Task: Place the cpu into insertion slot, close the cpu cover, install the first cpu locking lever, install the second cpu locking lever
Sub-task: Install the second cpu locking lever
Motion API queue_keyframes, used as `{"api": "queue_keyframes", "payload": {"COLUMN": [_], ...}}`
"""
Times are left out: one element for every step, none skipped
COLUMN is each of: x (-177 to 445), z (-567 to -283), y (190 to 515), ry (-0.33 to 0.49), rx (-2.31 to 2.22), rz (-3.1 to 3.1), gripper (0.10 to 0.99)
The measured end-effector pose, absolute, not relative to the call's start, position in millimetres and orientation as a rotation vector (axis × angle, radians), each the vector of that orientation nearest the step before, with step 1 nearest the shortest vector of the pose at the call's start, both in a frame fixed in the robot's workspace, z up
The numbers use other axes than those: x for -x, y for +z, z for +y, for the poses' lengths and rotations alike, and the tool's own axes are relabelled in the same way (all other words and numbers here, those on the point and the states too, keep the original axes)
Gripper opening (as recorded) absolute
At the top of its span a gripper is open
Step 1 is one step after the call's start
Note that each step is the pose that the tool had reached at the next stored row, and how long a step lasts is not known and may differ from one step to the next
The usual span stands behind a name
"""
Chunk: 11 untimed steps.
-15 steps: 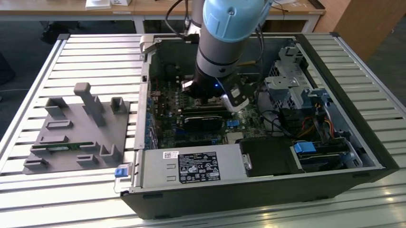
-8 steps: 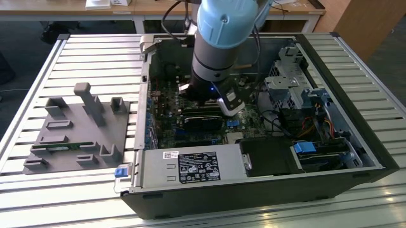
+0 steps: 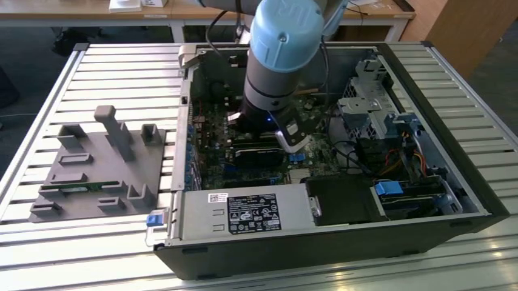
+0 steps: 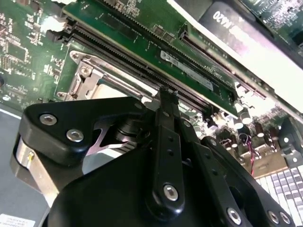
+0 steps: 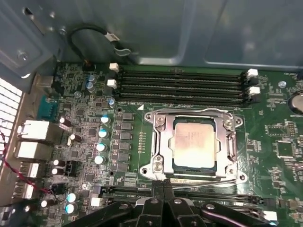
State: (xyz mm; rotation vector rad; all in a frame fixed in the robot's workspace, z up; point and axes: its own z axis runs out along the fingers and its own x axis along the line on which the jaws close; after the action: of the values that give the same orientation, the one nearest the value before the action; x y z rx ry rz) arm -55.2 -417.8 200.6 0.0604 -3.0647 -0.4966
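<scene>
The cpu (image 5: 195, 143) lies flat in the insertion slot (image 5: 218, 163) on the green board, its silvery-beige top showing. The cpu cover (image 5: 158, 142) is down around it, framing the chip in its window. One thin lever wire (image 5: 208, 180) runs along the socket edge nearest my gripper; another (image 5: 189, 111) runs along the far edge. My gripper (image 5: 163, 182) is shut, its fingertips meeting at the near lever's end by the socket corner; I cannot tell if the wire is pinched. In the second wrist view the shut gripper (image 4: 166, 94) hangs just over the cover (image 4: 94, 75).
Several black memory slots (image 5: 182, 82) lie beyond the socket, and capacitors (image 5: 102, 135) stand beside it. My arm (image 3: 279, 54) reaches down into the open computer case (image 3: 324, 254). A black card (image 3: 259, 159) and the power supply (image 3: 242, 212) sit close by. A grey fixture (image 3: 97, 170) rests outside, at the exterior view's left.
</scene>
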Motion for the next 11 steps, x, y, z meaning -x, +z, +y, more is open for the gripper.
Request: {"api": "queue_keyframes", "payload": {"x": [55.4,56.1,57.4,59.2,60.9,62.1,63.0,63.4,63.8,64.2,64.6], "z": [-417.8,-417.8,-417.8,-417.8,-417.8,-417.8,-417.8,-417.8,-417.8,-417.8,-417.8], "y": [199.1,198.2,197.8,197.4,197.2,196.8,196.4,195.9,195.6,195.3,194.7], "ry": [-0.497,-0.497,-0.497,-0.497,-0.497,-0.497,-0.497,-0.497,-0.497,-0.498,-0.499], "rx": [-0.060,-0.060,-0.060,-0.060,-0.060,-0.060,-0.060,-0.060,-0.060,-0.060,-0.060], "rz": [-3.065,-3.065,-3.065,-3.065,-3.065,-3.065,-3.065,-3.065,-3.065,-3.065,-3.064], "gripper": [0.106,0.106,0.106,0.106,0.106,0.106,0.106,0.106,0.106,0.106,0.106]}}
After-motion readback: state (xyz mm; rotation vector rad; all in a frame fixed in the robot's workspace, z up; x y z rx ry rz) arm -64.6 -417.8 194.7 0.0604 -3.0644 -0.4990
